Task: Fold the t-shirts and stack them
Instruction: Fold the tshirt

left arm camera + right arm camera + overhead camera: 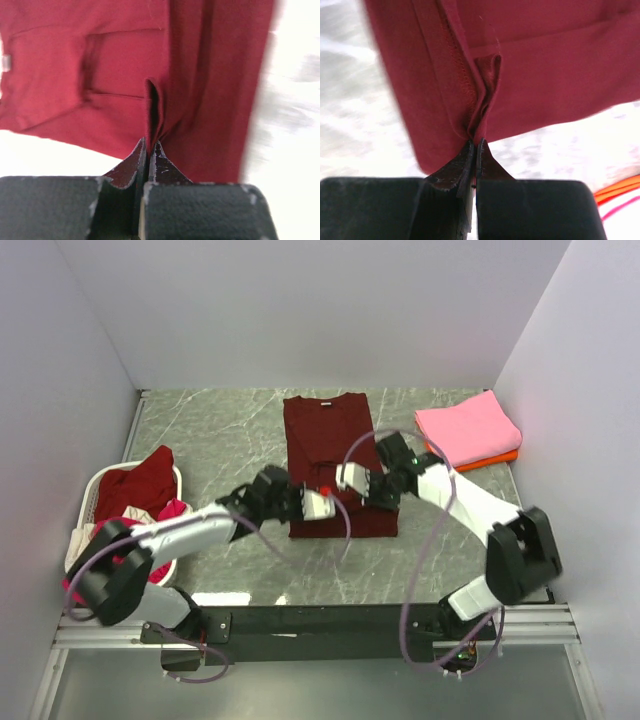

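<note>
Cloth is pinched in both pairs of jaws. The left gripper (148, 146) has its black fingers pressed together on a raised ridge of the maroon t-shirt (325, 430), and the right gripper (475, 143) is clamped the same way on a bunched fold beside a stitched hem of that shirt. In the overhead view the two grippers meet over the near half of the shirt, the left reaching in from the left side and the right from the right, their tips close together. The shirt lies flat in the middle of the table (220, 440), collar toward the far edge, its sides folded inward so it forms a long strip. Near the far right corner a folded pink t-shirt (468, 425) rests on a folded orange t-shirt (500, 457), well apart from the maroon one. At the left edge a white basket (100, 480) holds a heap of loose clothes, a dark maroon piece (140, 480) on top and magenta cloth (175, 510) spilling over its rim.
</note>
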Tool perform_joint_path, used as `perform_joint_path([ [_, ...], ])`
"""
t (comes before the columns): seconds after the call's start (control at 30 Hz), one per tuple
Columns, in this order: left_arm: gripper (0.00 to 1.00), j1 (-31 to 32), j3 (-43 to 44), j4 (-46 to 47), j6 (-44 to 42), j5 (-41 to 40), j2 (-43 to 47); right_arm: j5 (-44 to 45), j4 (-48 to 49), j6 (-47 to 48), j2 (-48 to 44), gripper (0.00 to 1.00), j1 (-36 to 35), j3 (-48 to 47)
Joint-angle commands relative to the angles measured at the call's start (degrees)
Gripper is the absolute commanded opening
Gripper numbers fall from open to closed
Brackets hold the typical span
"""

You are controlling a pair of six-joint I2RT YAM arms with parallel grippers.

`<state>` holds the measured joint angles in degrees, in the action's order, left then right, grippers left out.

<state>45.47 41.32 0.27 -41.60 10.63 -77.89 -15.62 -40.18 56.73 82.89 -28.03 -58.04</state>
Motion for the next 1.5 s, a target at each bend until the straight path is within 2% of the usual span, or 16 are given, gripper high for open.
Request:
perform_joint_path([
  [0.0,0.01,-7.5,8.4,2.0,-4.2,6.4,-6.8,-0.9,1.2,1.6,6.9,0.00,3.5,-10.0],
  [0.2,0.01,-15.8,19.5,3.4,-3.8,11.6,-20.0,0.2,3.9,-1.2,20.7,0.00,7.6,-25.0],
  [0.43,0.01,-19.4,28.6,2.7,-3.3,12.9,-29.2,1.4,4.1,-2.9,32.8,0.00,9.1,-38.9],
  [0.67,0.01,-20.9,33.8,2.2,-3.5,12.6,-34.6,1.8,3.4,-3.5,38.7,0.00,9.6,-45.9],
  [0.7,0.01,-21.1,34.1,2.2,-3.4,12.5,-34.9,2.2,4.7,-3.8,39.2,0.01,9.7,-46.3],
  [0.73,0.04,-21.3,34.3,2.6,-2.9,12.1,-35.1,2.6,5.7,-5.4,39.9,0.09,9.6,-46.8],
  [0.77,0.11,-21.5,34.5,3.1,-1.4,11.0,-35.4,3.3,7.2,-6.8,40.3,0.17,9.6,-47.0],
  [0.8,0.40,-21.6,34.5,5.9,0.3,9.3,-35.4,5.0,10.3,-8.0,40.6,0.39,9.6,-47.2],
  [0.87,0.99,-21.9,34.2,9.6,6.0,4.3,-34.4,9.6,16.3,-13.6,40.9,0.57,9.7,-47.3],
  [0.93,1.00,-22.4,33.2,16.6,9.9,0.3,-32.3,11.7,19.1,-17.4,40.2,0.64,9.8,-47.1],
  [1.0,0.99,-23.3,32.5,18.0,13.6,-0.9,-28.1,11.4,20.8,-20.2,38.6,0.64,11.0,-45.6],
  [1.1,0.99,-23.7,29.0,16.3,10.2,4.3,-21.0,4.2,17.4,-18.2,33.9,0.64,12.4,-41.6],
  [1.2,0.98,-23.3,24.2,4.7,-1.6,15.4,-14.9,-8.5,5.9,-1.9,28.0,0.64,12.7,-34.8],
  [1.23,0.97,-23.1,22.6,1.8,-8.6,19.7,-12.4,-13.9,3.3,9.2,24.6,0.64,12.7,-29.6],
  [1.33,0.94,-20.0,15.8,-6.4,-15.5,21.9,-9.7,-16.8,-0.2,25.6,17.3,0.66,12.4,-17.4],
  [1.47,0.90,-14.4,9.1,-8.2,-16.0,18.6,-8.6,-16.1,0.3,28.0,12.9,0.67,10.7,-10.5],
])
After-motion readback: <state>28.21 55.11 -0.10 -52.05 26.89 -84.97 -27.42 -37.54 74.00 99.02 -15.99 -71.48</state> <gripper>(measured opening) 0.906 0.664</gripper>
